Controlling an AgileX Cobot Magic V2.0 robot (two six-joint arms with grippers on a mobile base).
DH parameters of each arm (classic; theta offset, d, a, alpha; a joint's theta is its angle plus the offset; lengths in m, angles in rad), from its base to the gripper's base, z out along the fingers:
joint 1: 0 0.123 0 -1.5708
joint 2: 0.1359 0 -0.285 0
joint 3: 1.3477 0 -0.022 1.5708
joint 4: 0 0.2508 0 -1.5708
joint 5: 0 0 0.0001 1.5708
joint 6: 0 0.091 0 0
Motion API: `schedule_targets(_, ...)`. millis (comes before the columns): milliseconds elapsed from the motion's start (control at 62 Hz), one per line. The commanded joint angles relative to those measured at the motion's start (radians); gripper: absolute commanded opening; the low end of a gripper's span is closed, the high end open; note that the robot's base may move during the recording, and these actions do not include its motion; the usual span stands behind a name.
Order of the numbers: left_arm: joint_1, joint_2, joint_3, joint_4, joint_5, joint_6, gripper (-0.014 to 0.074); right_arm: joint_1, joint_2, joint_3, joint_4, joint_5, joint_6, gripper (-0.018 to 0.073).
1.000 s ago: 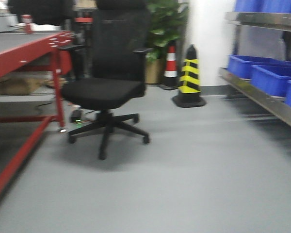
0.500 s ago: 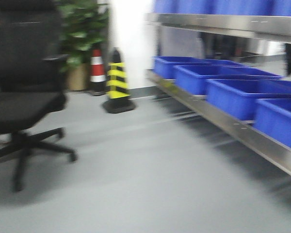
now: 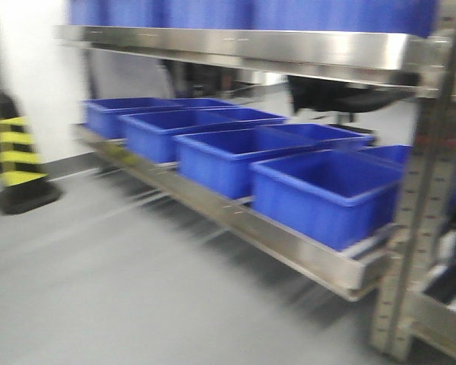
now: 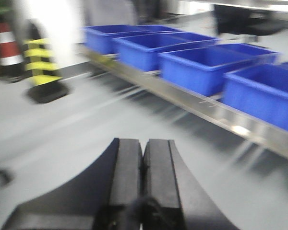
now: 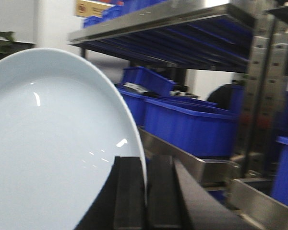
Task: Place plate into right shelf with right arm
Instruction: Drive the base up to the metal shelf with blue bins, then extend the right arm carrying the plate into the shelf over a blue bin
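Observation:
The plain white plate (image 5: 48,143) fills the left of the right wrist view, held on edge. My right gripper (image 5: 145,160) is shut on the plate's rim, one black finger on each face. The right shelf (image 3: 289,243) stands ahead and to the right in the front view, with steel rails and a row of blue bins (image 3: 327,194). The same right shelf (image 5: 192,163) shows behind the plate, and its rail (image 4: 206,108) crosses the left wrist view. My left gripper (image 4: 143,143) is shut with nothing in it, hanging over grey floor.
A black and yellow cone (image 3: 19,163) stands at the far left by the white wall; it also shows as the striped cone (image 4: 43,72) beside a red and white cone (image 4: 7,43). A perforated steel upright (image 3: 425,198) stands at the right. Grey floor (image 3: 99,281) lies before the shelf.
The front view has swung right: the red workbench and black office chair have left the frame, the cone has slid to the left edge, and the shelf with blue bins now fills the view.

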Motion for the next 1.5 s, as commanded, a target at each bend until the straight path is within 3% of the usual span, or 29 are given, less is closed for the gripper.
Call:
schedule_targets(0, -0.006, -0.010, 0.008, -0.008, -0.086, -0.003, -0.0047, -0.006, 0.018, -0.027, -0.018, -0.090, -0.005, 0.0029)
schedule_targets(1484, -0.006, -0.010, 0.008, -0.008, -0.086, -0.003, -0.0047, -0.006, 0.018, -0.027, -0.018, -0.090, -0.005, 0.0029)
